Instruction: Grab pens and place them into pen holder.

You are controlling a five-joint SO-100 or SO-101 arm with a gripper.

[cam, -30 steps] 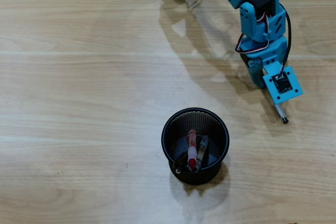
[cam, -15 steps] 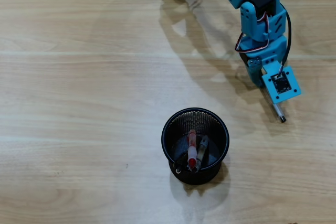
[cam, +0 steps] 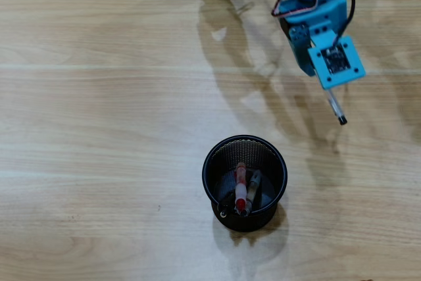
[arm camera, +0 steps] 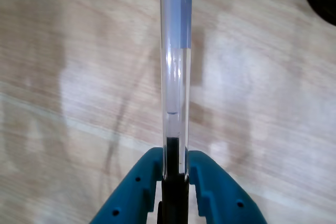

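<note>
Last pen [arm camera: 176,77] aloft, clenched in the end effector [arm camera: 175,169]
It could tilt and clip the holder's [cam: 210,156] rim; pens [cam: 241,189] inside crowd it.

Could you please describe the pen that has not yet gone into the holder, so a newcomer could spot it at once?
Start at the blue arm in the overhead view's upper right and follow it to its claw. The clear-barrelled pen is clamped there, poking out over bare wood. The other pens, the red one included, already stand inside the black mesh holder.
</note>
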